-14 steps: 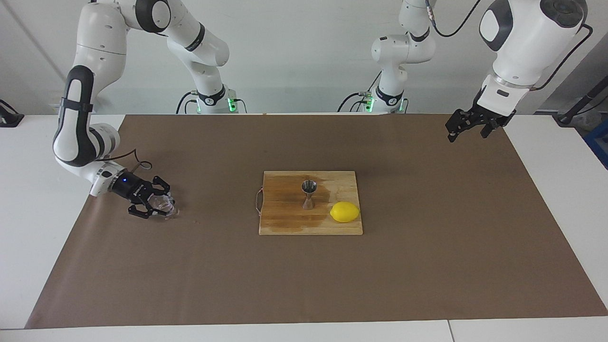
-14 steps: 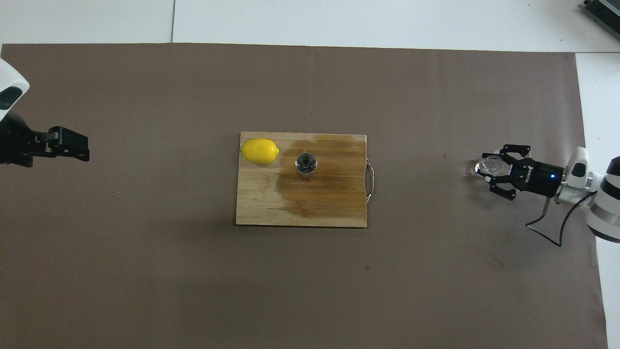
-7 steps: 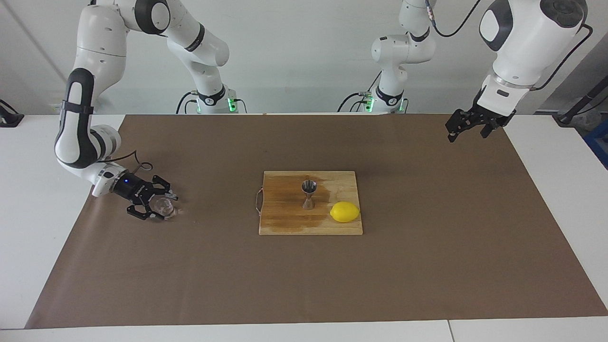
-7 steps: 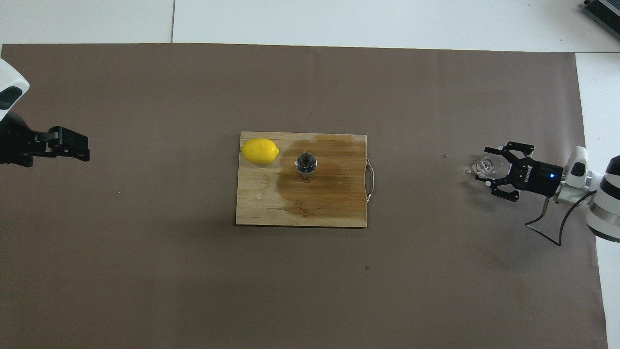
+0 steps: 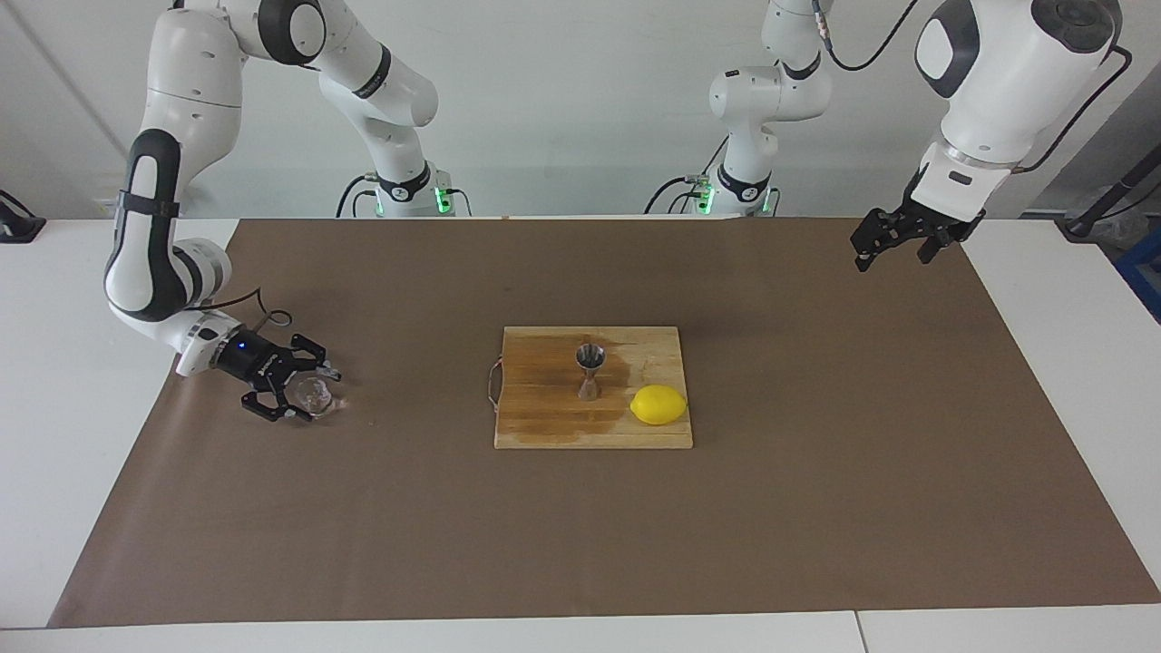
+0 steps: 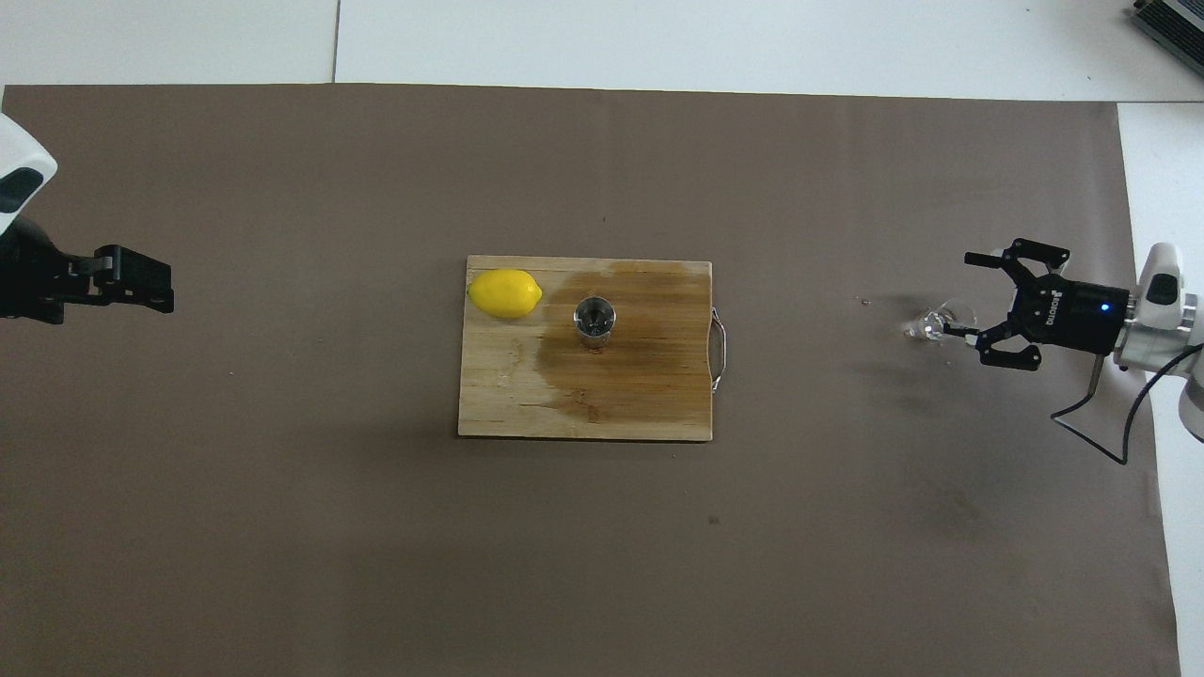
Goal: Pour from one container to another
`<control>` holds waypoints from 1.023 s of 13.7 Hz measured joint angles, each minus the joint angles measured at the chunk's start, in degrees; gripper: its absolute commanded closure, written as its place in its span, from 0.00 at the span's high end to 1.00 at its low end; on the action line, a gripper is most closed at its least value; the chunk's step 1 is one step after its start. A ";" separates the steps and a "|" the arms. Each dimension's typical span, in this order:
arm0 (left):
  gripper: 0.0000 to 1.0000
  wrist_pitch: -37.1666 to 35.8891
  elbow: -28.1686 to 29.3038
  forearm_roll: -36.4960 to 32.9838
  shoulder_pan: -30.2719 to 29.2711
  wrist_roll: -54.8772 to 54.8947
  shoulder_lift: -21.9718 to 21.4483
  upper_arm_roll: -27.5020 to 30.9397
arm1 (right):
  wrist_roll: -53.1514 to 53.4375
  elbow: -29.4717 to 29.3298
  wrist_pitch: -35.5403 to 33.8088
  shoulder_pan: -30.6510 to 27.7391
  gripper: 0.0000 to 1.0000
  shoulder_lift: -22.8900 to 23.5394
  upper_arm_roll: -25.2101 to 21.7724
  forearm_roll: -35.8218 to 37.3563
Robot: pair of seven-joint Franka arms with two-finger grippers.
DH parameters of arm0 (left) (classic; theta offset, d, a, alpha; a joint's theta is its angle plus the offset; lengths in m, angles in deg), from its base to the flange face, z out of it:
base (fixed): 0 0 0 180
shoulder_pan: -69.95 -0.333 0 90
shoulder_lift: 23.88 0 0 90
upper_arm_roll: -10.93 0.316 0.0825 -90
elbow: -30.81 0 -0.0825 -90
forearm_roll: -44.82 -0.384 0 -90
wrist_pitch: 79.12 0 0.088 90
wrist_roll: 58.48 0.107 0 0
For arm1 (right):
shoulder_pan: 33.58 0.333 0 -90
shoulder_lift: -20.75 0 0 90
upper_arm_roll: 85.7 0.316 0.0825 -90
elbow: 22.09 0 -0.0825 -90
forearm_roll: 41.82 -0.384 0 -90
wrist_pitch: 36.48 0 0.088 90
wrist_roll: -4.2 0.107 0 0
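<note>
The tiny clear glass cup (image 5: 314, 395) (image 6: 937, 322) stands on the brown mat toward the right arm's end of the table. My right gripper (image 5: 305, 395) (image 6: 969, 293) is open, low over the mat beside the cup, with one fingertip close to it; it holds nothing. The steel jigger (image 5: 589, 371) (image 6: 594, 319) stands upright on the wooden cutting board (image 5: 544, 426) (image 6: 602, 404), whose surface has a wet patch. My left gripper (image 5: 891, 257) (image 6: 141, 280) waits, open and empty, high over the mat near the left arm's end.
A yellow lemon (image 5: 658, 404) (image 6: 505, 292) lies on the board beside the jigger, toward the left arm's end. The board has a metal handle (image 6: 720, 350) at the edge toward the right arm. A few small drops lie on the mat near the cup.
My right gripper has opened off the glass cup and drawn back toward the right arm's end of the table. The cup stays on the mat. The left arm has not moved.
</note>
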 measured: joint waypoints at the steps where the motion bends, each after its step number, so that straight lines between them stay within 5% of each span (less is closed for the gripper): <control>1: 1.00 0.00 0.00 0.00 0.00 0.00 0.00 0.00 | 5.70 -0.52 0.81 0.74 1.00 -2.92 0.00 3.09; 7: 1.00 0.00 0.00 0.00 0.00 0.00 0.00 0.00 | 32.33 -5.44 7.33 6.46 1.00 -11.64 0.04 26.48; 14: 1.00 0.00 0.00 0.00 0.00 0.00 0.00 0.00 | 37.72 -10.26 9.55 9.24 1.00 -15.85 0.41 62.94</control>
